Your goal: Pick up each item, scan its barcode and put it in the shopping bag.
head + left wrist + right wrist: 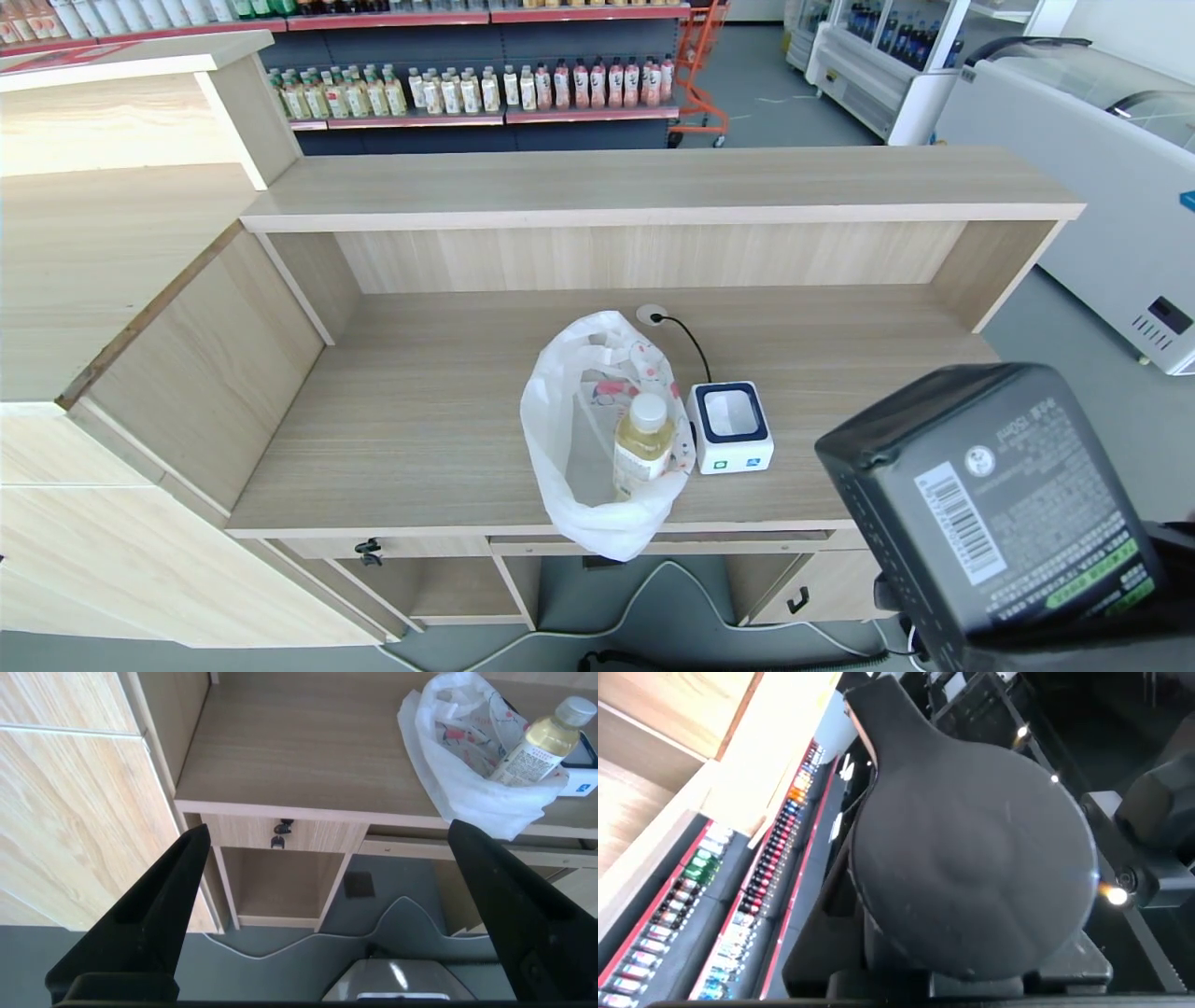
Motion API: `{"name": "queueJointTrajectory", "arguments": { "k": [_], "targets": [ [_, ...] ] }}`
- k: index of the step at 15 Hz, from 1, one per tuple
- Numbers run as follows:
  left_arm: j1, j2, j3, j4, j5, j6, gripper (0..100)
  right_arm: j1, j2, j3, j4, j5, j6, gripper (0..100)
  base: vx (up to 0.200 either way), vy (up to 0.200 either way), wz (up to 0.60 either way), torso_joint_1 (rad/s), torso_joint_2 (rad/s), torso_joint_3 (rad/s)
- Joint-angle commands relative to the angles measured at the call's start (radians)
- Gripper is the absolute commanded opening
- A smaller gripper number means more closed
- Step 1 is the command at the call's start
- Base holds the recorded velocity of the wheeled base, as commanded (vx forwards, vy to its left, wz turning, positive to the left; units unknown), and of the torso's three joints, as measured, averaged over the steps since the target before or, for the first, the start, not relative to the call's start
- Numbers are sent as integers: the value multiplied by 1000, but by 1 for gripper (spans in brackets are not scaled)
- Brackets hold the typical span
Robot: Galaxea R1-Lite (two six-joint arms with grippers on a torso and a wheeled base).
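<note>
Just left of the scanner [733, 425], touching it, the bag [551, 439] stands open on the desk [420, 401] with a bottle [642, 446] upright inside. Right of the scanner and nearer the camera, a black pack [990, 504] is aloft, its barcode label facing up.

Off the desk's front edge, well left of the scanner, the left pincer [329, 829] hovers with its jaws wide apart, holding nothing.

Close to the right wrist camera, the right pincer [971, 980] is clamped on the pack's dark rounded end

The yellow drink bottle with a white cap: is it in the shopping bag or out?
In. The yellow drink bottle stands inside the open white plastic shopping bag, rim all around it.
</note>
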Motion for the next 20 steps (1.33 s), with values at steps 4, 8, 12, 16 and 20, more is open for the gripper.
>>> {"name": "queueJointTrajectory", "arguments": {
  "k": [4,8,12,16,20],
  "targets": [
    [0,0,0,0,0,0,100,-15,6,-8,-2,-9,59,0,0,0,0,0,0,0],
    [0,0,0,0,0,0,100,-386,-18,12,78,-372,961,0,0,0,0,0,0,0],
    [0,0,0,0,0,0,100,-853,-9,16,233,-391,1481,0,0,0,0,0,0,0],
    [0,0,0,0,0,0,100,-1060,-14,18,263,-360,1614,0,0,0,0,0,0,0],
    [0,0,0,0,0,0,100,-1038,-18,-5,256,-363,1715,0,0,0,600,0,-2,6]
  ]
}}
